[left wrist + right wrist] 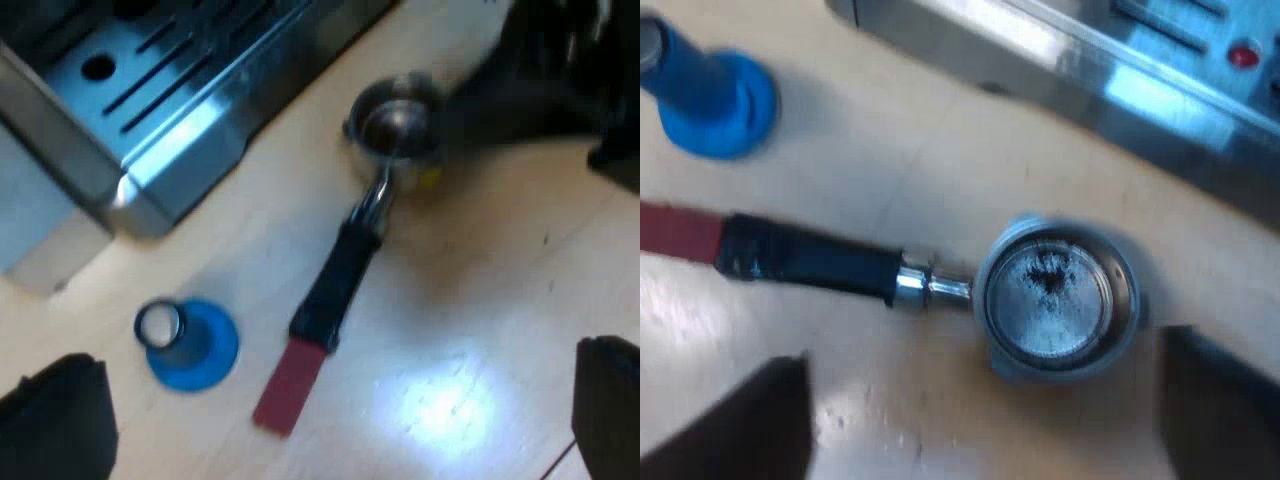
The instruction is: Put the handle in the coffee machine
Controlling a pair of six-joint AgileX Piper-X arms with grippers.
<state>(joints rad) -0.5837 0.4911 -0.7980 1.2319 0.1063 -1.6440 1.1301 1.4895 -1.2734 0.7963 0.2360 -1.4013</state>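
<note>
The metal holder lies loose on the wooden table, its basket (395, 130) near the espresso machine's drip tray (150, 90). Its dark handle (340, 275) ends in a red tip (290, 385) pointing away from the machine. My left gripper (335, 425) hovers open above the table, close to the red tip, with nothing between its fingers (60, 420). My right gripper (980, 420) is open over the basket (1055, 300), which holds dark coffee specks, and its fingers (1230, 400) are apart from the rim. The right arm shows as a dark shape (540, 90) beside the basket.
A blue tamper (185, 345) stands upright on the table, close to the handle's red end (675, 230), and also shows as the tamper (710, 95) near the machine's steel front edge (1120, 80). Bare wood lies around the holder.
</note>
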